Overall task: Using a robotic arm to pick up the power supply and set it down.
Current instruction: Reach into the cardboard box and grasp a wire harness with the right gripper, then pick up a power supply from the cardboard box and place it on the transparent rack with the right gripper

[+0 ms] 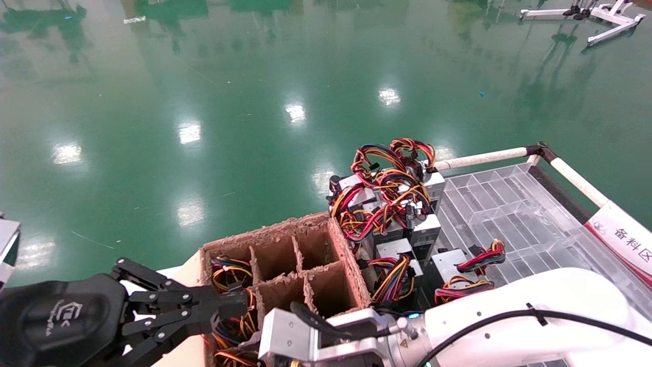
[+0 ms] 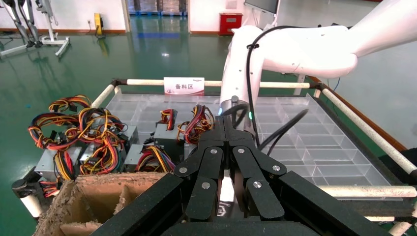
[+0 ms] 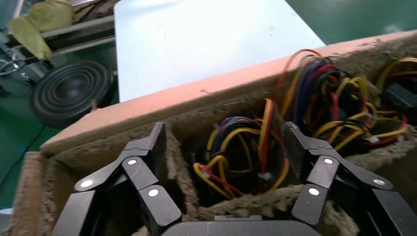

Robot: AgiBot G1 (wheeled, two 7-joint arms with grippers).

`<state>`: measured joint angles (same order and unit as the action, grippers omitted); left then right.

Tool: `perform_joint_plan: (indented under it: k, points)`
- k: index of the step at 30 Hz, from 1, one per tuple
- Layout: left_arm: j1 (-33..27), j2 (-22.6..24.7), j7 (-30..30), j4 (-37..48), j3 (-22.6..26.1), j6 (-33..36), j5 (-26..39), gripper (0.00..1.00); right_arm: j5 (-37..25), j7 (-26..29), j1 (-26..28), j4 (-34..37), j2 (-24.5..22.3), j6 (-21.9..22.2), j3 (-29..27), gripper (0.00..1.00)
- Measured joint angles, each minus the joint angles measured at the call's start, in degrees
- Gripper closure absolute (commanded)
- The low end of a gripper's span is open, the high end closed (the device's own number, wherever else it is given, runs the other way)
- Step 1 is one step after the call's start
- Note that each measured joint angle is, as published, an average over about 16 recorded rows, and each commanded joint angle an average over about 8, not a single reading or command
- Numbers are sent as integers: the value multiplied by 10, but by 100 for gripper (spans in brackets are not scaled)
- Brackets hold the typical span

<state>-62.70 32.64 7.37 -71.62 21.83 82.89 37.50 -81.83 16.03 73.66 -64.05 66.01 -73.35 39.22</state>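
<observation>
My right gripper (image 3: pixel 223 135) is open above a cell of the brown cardboard divider box (image 3: pixel 172 105). Its fingers straddle the looped red-yellow-black wire bundle of a power supply (image 3: pixel 241 152) that stands in that cell; the grey body is hidden below. In the head view the white right arm and its silver wrist block (image 1: pixel 288 336) show, over the box's near cells (image 1: pixel 326 224). Wire loops (image 1: pixel 232 272) fill the box's left cells. My left gripper (image 1: pixel 234 303) is shut and empty, held level beside the box's left side, also seen in the left wrist view (image 2: pixel 223 123).
Several power supplies (image 1: pixel 397 224) with tangled wires stand upright on a clear plastic divided tray (image 1: pixel 509 204) to the right of the box, also visible as a cluster (image 2: pixel 93 142). White rails (image 1: pixel 484 158) and a sign (image 1: pixel 626 239) edge the tray. Green floor lies beyond.
</observation>
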Motion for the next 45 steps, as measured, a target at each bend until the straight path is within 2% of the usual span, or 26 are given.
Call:
perform_joint_plan:
  k: [2,6,18,28,36,45]
  points:
    - [0,0,0,0,0,0,0,5,-3,4,1,5,2,2,1,100]
    - [0,0,0,0,0,0,0,3,-7,12,3,11,4,6,3,100]
    - [0,0,0,0,0,0,0,1,-10,30,-3,15,-3,10,3,100]
    - [0,0,0,0,0,0,0,0,13,38,-11,13,-17,1,-8,100]
    - [0,0,0,0,0,0,0,0,66,39,-20,8,-38,-13,-35,100]
    - [0,0,0,0,0,0,0,0,179,36,-45,-3,-77,-23,-102,100]
